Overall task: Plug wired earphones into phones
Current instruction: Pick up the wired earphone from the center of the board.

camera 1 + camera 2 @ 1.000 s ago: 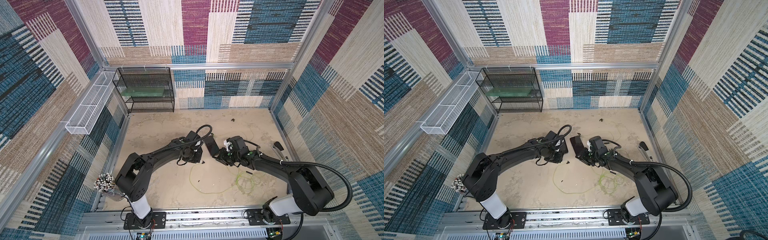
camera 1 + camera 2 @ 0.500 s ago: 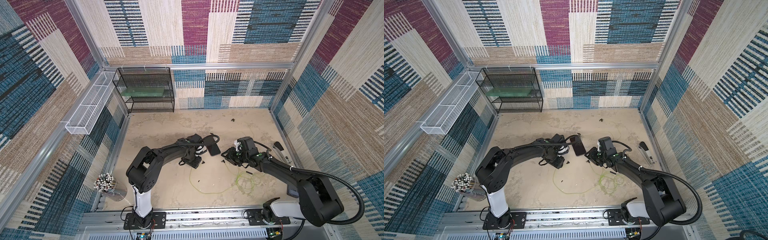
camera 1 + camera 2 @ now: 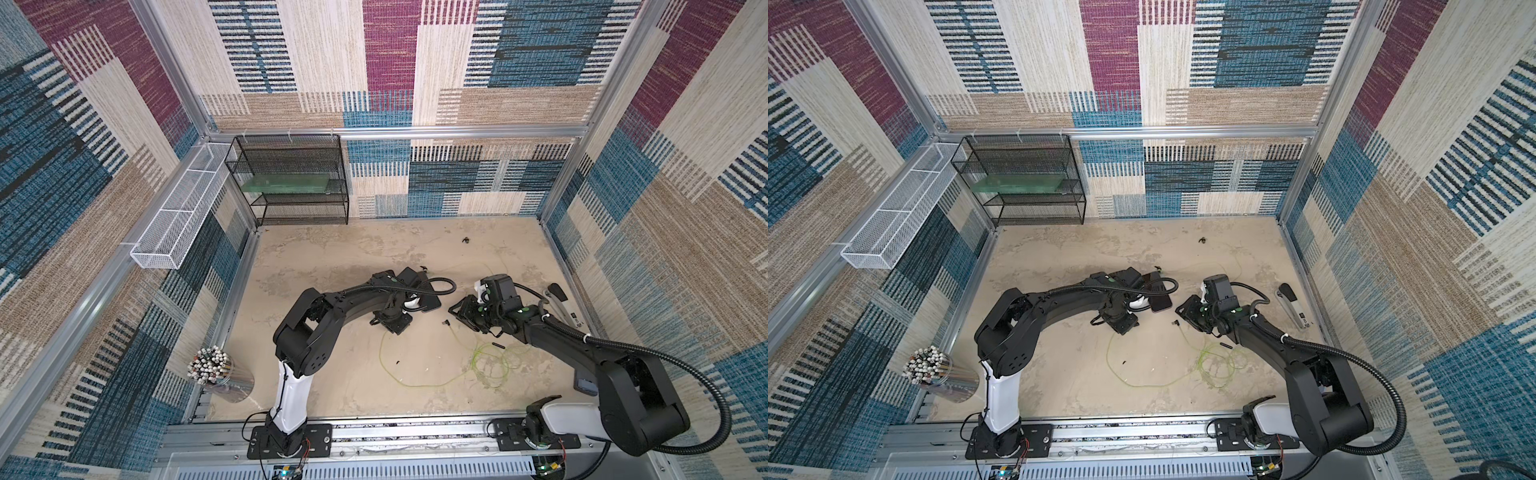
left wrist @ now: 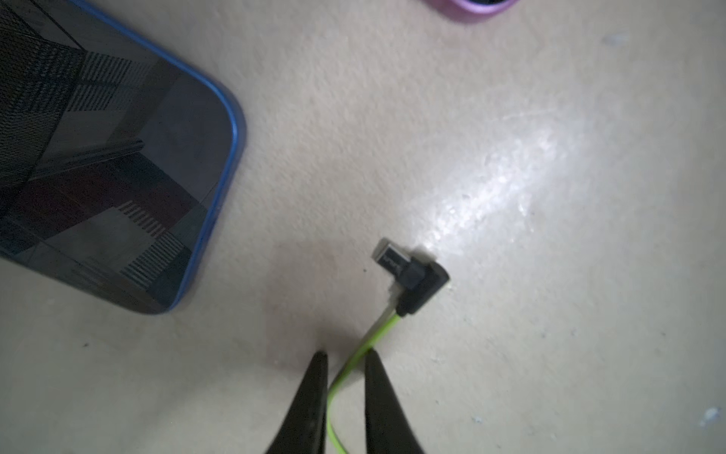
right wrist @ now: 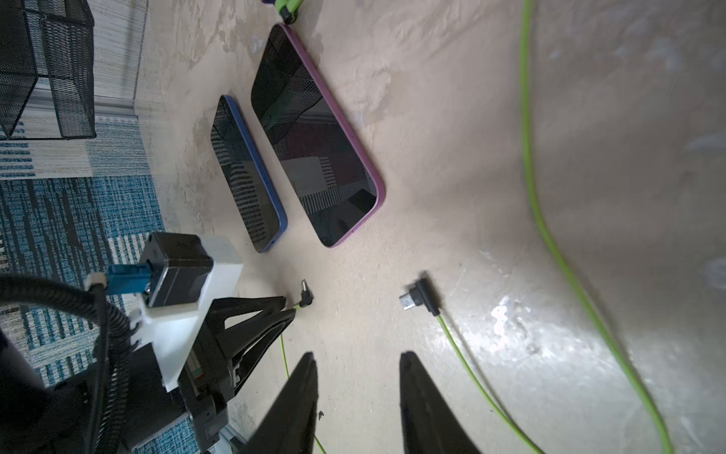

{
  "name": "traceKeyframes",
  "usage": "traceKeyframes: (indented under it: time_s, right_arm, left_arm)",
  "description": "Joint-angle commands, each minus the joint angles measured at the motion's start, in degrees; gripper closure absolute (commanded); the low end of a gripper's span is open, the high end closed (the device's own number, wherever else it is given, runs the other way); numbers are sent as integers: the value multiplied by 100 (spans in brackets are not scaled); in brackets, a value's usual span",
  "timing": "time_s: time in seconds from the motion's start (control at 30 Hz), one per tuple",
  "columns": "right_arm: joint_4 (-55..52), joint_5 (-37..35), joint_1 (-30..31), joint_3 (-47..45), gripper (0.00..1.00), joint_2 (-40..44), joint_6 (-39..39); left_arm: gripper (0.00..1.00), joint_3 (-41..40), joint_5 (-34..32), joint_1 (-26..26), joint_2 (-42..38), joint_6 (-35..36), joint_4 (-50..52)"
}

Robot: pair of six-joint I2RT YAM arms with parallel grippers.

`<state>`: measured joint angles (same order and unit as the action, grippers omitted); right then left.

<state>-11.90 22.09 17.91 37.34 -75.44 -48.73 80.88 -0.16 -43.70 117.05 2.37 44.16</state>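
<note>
Although I cannot tell whether the left gripper (image 4: 345, 355) pinches the earphone cable (image 4: 383, 328) between its fingers (image 4: 314, 393), likely to aim the plug (image 4: 416, 279) just ahead at the blue-edged phone (image 4: 98, 157), the right gripper (image 5: 357, 355) hangs spread and empty behind another plug (image 5: 418, 298).

The phones (image 3: 1162, 302) lie mid-frame in both top views; earphone cables (image 3: 490, 365) coil lower right of them, mesh shelf (image 3: 291, 183) upper left, pen cup (image 3: 208, 365) lower left.

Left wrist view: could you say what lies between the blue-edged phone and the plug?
Bare tabletop only: the left wrist view shows blue-edged phone and plug apart.
</note>
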Motion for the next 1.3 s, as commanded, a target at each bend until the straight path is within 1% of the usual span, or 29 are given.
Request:
traceKeyframes:
  time_s: [0.0,0.1,0.17,0.43,0.63,0.73,0.9,1.03,1.1,1.27]
  right_arm:
    - [-23,32,-101,-67,61,88,142]
    - [-23,45,-186,-148,61,176,164]
    - [-24,50,-226,-213,61,245,168]
    - [35,102,-186,-315,62,134,121]
    - [531,279,208,-274,63,-190,-99]
    - [1036,458,445,-250,63,-445,-332]
    - [1308,335,832,92,63,-951,-409]
    - [1981,487,971,164,63,-1274,-707]
    - [2142,532,1022,222,63,-1485,-890]
    - [2464,555,1292,497,63,-1973,-1045]
  left_arm:
    - [86,-113,364,-133,458,137,330]
    - [93,-57,484,-181,605,-2,321]
    - [100,-64,552,-187,609,-147,234]
    - [100,-181,1171,-80,55,-1027,-295]
    - [100,-422,1448,54,-660,-1539,-663]
    - [100,-441,1458,76,-831,-1607,-670]
    - [100,-502,1450,124,-954,-1639,-667]
    - [100,-628,1502,130,-1055,-1717,-822]
    - [100,-647,1526,133,-1086,-1770,-894]
    - [100,-667,1572,130,-1098,-1838,-1008]
